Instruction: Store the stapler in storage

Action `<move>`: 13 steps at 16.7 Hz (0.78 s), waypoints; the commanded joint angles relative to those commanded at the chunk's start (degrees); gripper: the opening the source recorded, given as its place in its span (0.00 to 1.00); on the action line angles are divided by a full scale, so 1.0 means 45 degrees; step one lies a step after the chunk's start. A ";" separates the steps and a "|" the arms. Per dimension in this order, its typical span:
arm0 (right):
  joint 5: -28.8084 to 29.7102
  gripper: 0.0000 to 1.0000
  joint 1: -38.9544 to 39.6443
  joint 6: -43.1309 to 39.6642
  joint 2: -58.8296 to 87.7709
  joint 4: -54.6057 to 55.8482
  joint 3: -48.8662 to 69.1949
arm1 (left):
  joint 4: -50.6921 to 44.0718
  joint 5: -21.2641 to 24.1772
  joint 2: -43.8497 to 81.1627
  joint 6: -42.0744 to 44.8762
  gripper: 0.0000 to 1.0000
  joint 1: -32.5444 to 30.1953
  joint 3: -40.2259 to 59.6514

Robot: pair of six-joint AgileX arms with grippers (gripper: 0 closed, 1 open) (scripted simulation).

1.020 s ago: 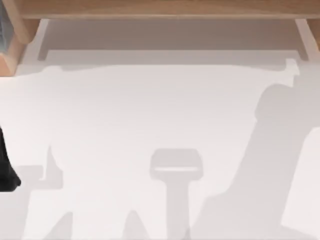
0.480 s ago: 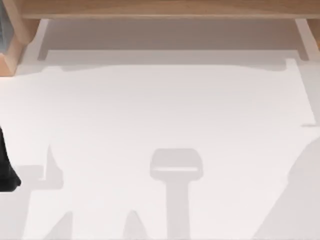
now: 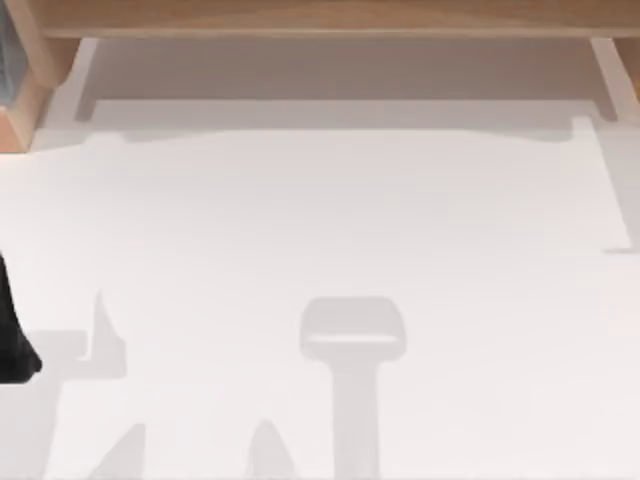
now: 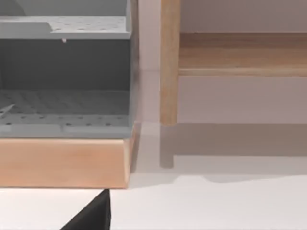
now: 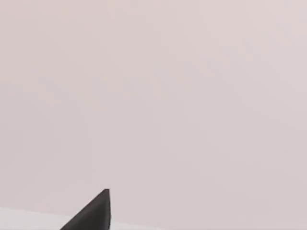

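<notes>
Stapler: position cannot be told from these views, so handling notes are judgement from the task alone. Expect a small, rigid body, fairly dense for its size and not fragile. The smooth casing is likely slippery on a curved top. Best hold is probably across the two flat long sides near mid-length, squeezing lightly so the hinged arm does not fold.

Left end effector (image 4: 92, 216): a matte black wedge at the frame edge, facing the storage unit (image 4: 62, 163). Open or closed cannot be told. Right end effector (image 5: 93, 213): the same black wedge against a plain pale surface, state likewise cannot be told.

Materials: the table (image 3: 320, 220) is flat, matte white and carries soft grey shadows. The storage unit is light wood with squared edges. Inside it sit grey perforated trays (image 4: 62, 108), stacked in tiers. A square wooden post (image 4: 169, 62) stands beside them.
</notes>
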 joint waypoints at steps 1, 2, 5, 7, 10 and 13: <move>-0.0293 1.00 -0.0176 -0.0829 -0.0157 0.1873 -0.1171 | 0.0000 0.0000 0.0000 0.0000 1.00 0.0000 0.0000; -0.0591 1.00 -0.0296 -0.1664 -0.0322 0.3676 -0.2338 | 0.0000 0.0000 0.0000 0.0000 1.00 0.0000 0.0000; -0.1473 1.00 -0.0314 -0.4129 -0.0785 0.8379 -0.5687 | 0.0000 0.0000 0.0000 0.0000 1.00 0.0000 0.0000; -0.2005 1.00 -0.0121 -0.5638 -0.0991 1.0880 -0.7670 | 0.0000 0.0000 0.0000 0.0000 1.00 0.0000 0.0000; -0.2727 1.00 0.0533 -0.7408 -0.1129 1.3575 -1.0047 | 0.0000 0.0000 0.0000 0.0000 1.00 0.0000 0.0000; -0.3362 1.00 0.1482 -0.8470 -0.1236 1.5099 -1.1614 | 0.0000 0.0000 0.0000 0.0000 1.00 0.0000 0.0000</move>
